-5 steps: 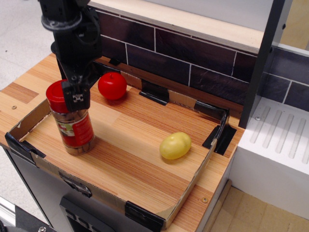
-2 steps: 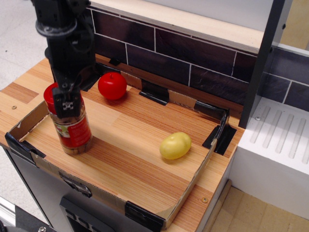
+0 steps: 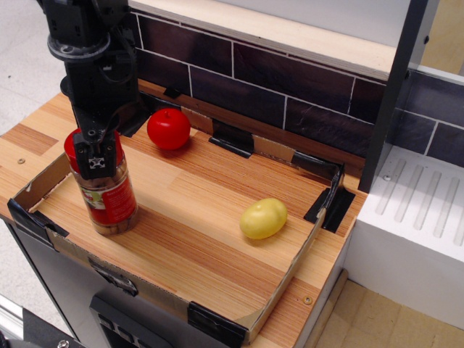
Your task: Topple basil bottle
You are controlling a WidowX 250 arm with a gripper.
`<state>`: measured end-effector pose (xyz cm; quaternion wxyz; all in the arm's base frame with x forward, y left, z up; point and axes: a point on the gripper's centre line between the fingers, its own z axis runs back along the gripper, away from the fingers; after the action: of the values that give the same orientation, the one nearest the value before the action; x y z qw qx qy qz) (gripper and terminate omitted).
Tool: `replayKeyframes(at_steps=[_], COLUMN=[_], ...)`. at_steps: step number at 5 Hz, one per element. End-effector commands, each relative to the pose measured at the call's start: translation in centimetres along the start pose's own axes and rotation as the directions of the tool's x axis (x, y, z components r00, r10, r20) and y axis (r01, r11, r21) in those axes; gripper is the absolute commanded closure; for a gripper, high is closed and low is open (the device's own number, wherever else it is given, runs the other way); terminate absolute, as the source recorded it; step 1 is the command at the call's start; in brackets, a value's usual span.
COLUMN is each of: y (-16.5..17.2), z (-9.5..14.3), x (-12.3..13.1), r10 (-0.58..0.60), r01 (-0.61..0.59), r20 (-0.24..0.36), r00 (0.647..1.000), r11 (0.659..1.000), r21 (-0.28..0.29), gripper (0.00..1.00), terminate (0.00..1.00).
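observation.image, basil bottle, red label unreadable

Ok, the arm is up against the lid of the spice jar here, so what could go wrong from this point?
1. The jar stands near the tray's low left wall; pushed that way, it may lean on the wall or fall out.
2. The gripper meets only the lid, so it could slip over the top and leave the jar upright.
3. Toppled rightward, the jar could roll into the tomato.

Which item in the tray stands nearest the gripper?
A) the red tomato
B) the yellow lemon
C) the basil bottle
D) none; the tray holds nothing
C: the gripper is down at the red lid of the basil bottle, while the tomato and lemon lie farther off.
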<state>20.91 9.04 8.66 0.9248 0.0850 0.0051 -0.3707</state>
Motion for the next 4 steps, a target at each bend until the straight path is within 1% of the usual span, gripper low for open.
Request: replayKeyframes(at_steps=[1,2,3,4], y=[2.2,2.4,1.8,1.0], z=[2.3,2.4,1.7,0.5], x=[-0.2,0.3,1.4,2.0], r10=[-0.118,-0.132,-0.162,-0.185], r01=[0.134,0.156,0.208,0.263], r20=[-0.145,-0.196,-0.272,-0.349], r00=[0.982,0.972,0.949,0.919], r11=[0.985,0.982,0.966,0.945], r21=[0.110,0.109,0.153,0.192], gripper=[1.00,1.00,1.00,1.00], terminate=[0.00,0.00,0.00,0.00])
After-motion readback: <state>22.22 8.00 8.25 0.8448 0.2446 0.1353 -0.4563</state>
